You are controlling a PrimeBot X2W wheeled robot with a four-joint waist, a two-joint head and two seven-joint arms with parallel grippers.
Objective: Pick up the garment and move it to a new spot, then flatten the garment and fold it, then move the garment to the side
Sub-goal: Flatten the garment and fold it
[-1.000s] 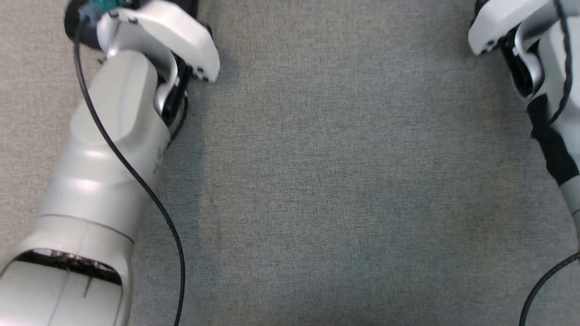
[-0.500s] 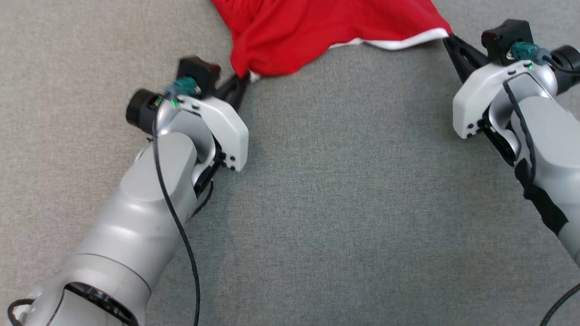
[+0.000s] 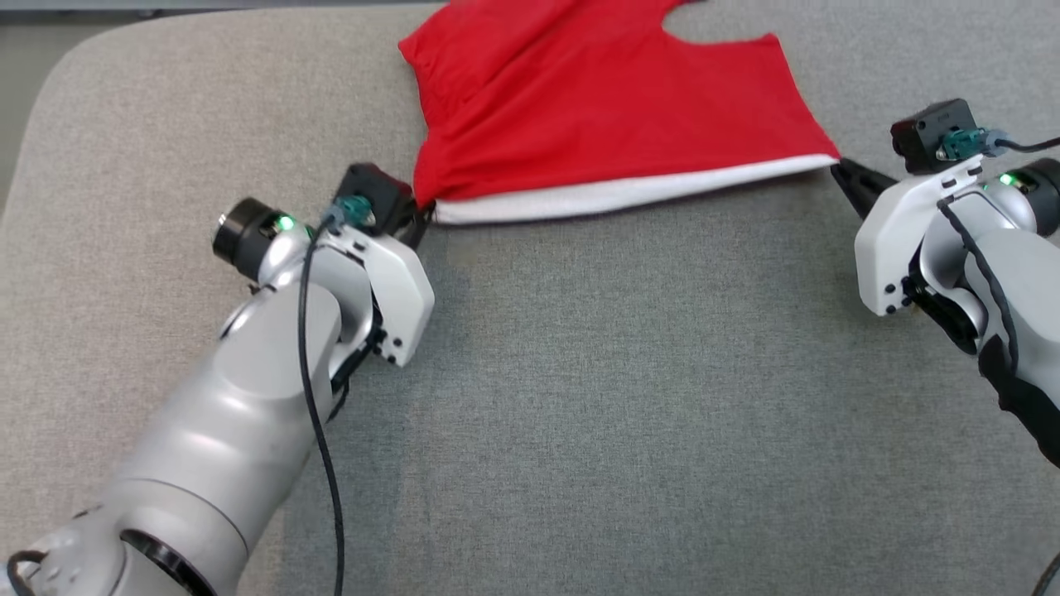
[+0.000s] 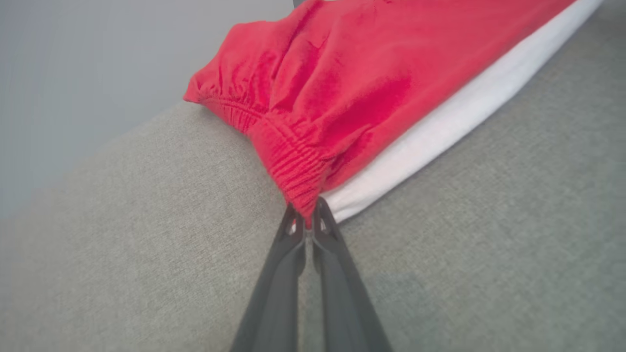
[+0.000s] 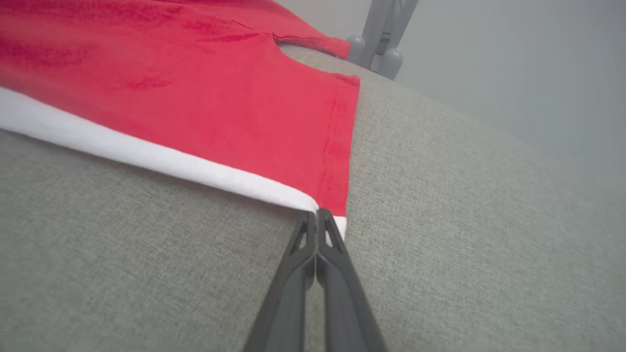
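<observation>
A red garment [image 3: 613, 108] with a white band along its near edge lies spread on the grey fabric surface [image 3: 629, 397] at the top centre. My left gripper [image 3: 424, 213] is shut on its gathered elastic corner [image 4: 298, 176] at the near left. At the near right, my right gripper [image 3: 838, 168] is shut on the hem corner [image 5: 332, 195], where the white band ends. The band runs stretched between the two grippers. The garment's far part is cut off by the top of the head view.
The surface has a rounded corner [image 3: 58, 74] at the far left, with floor beyond it. A grey stand [image 5: 381, 34] rises behind the far edge in the right wrist view. Bare fabric stretches between and in front of my arms.
The head camera has swung up, so the whole picture shifted and the garment and both grippers came into view. The garment's near edge now lies straighter between the grippers.
</observation>
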